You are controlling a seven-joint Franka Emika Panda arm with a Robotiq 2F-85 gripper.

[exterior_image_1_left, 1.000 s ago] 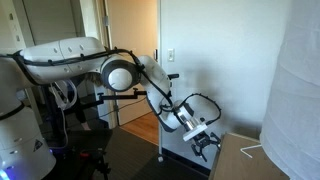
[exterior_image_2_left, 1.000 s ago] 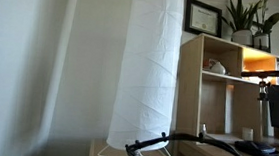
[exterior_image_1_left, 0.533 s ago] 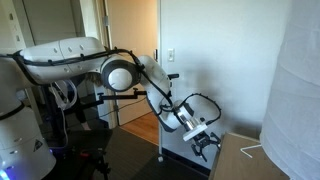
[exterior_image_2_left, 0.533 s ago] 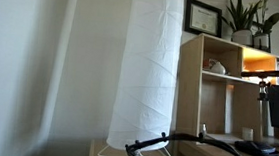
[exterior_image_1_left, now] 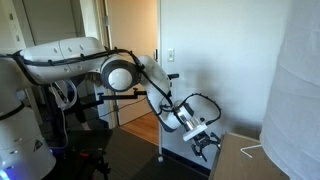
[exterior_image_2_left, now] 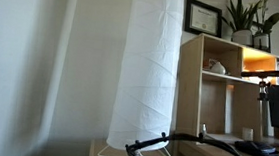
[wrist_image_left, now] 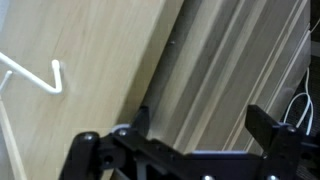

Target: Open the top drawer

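Note:
My gripper [wrist_image_left: 203,120] is open, and its two dark fingers straddle the ridged wooden front of a low cabinet. The light wooden cabinet top [wrist_image_left: 90,50] fills the left of the wrist view. Right beside its edge runs the top drawer [wrist_image_left: 195,75], which looks shut; no handle shows. Nothing is held between the fingers. In an exterior view the gripper [exterior_image_1_left: 205,141] hangs at the near edge of the wooden cabinet [exterior_image_1_left: 245,160], pointing down at its front.
A bent white wire [wrist_image_left: 40,75] lies on the cabinet top. A tall white paper lamp shade [exterior_image_1_left: 297,90] stands on the cabinet close to the gripper and also shows in the other exterior view [exterior_image_2_left: 151,59]. A wooden shelf unit [exterior_image_2_left: 214,89] stands behind.

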